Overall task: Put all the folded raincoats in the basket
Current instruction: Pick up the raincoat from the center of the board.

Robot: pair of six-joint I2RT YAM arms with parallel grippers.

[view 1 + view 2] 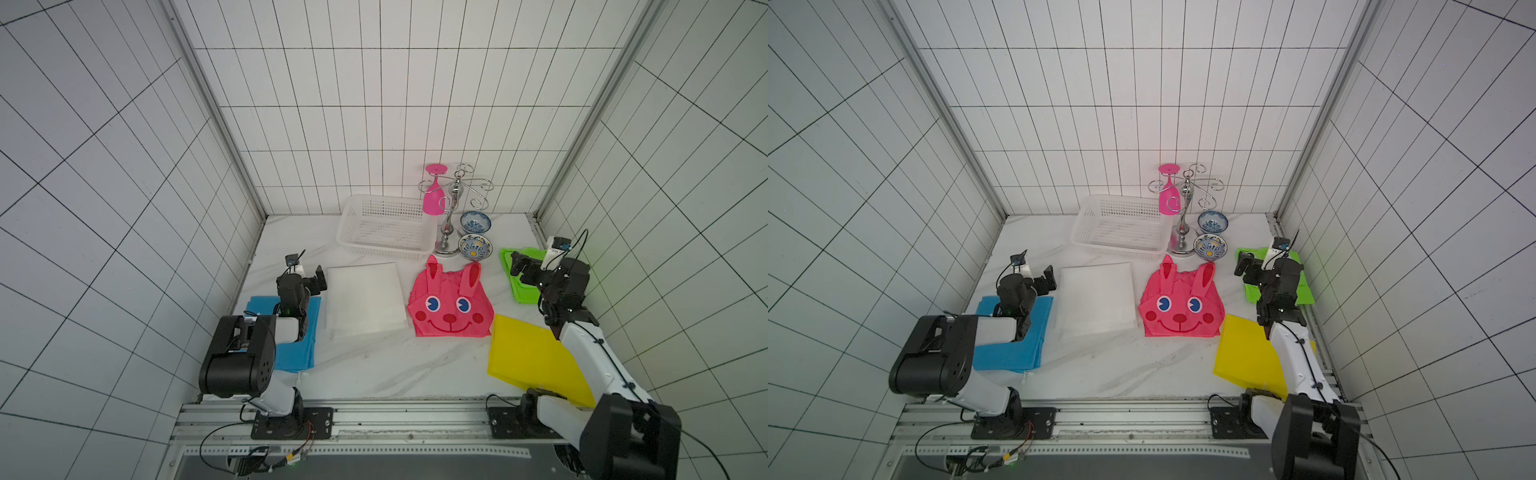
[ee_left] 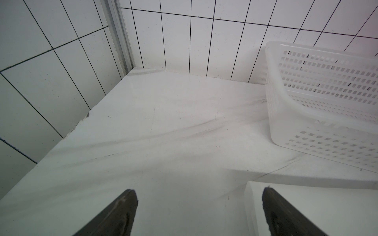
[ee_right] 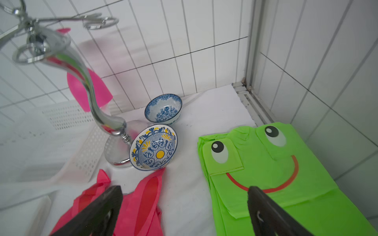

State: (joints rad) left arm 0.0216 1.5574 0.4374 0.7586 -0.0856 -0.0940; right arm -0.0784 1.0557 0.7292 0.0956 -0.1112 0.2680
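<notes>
Pickup has not begun: the left gripper [image 1: 317,278] and right gripper [image 1: 517,266] both gape wide and empty, the white folded raincoat [image 1: 365,300] (likely the target) just beside the left jaws, the basket [image 1: 374,251] ahead of them, so next comes a low pinch on its edge.

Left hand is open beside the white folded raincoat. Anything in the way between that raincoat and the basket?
Nothing visible. Only bare table lies between the white folded raincoat and the basket, which looks empty. The metal stand sits beside the basket, off that path.
</notes>
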